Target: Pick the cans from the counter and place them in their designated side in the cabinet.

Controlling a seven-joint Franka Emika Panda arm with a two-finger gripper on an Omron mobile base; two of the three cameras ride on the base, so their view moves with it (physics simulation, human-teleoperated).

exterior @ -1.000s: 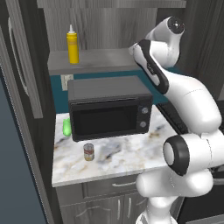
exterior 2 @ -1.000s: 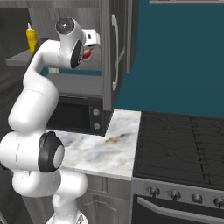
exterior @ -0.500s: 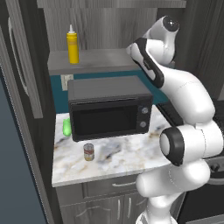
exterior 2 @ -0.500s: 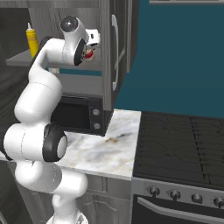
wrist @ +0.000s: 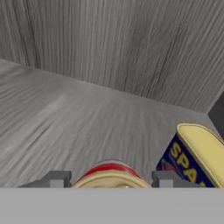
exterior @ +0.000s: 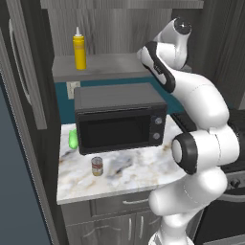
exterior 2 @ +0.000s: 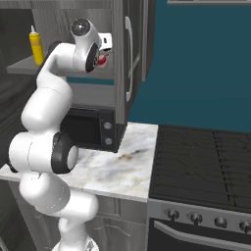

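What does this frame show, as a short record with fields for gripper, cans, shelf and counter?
gripper: gripper inside the dark grey wood-grain cabinet, a finger on each side of the red-and-white labelled can
other can: brownish-red and tan labelled can upright on the white-and-grey marbled counter, before the black microwave
shelf: squat blue-and-yellow tin beside the red-and-white can; tall yellow squeeze bottle at the left

From my left base camera I see my arm (exterior: 191, 95) reaching up toward the cabinet (exterior: 115, 28) shelf, where a yellow squeeze bottle (exterior: 79, 49) stands upright at the left. Below sits the black microwave (exterior: 119, 117) on the counter (exterior: 134, 172). One can (exterior: 97, 166) (brownish-red label) stands before it; something green (exterior: 72, 139) lies beside the microwave's left end.
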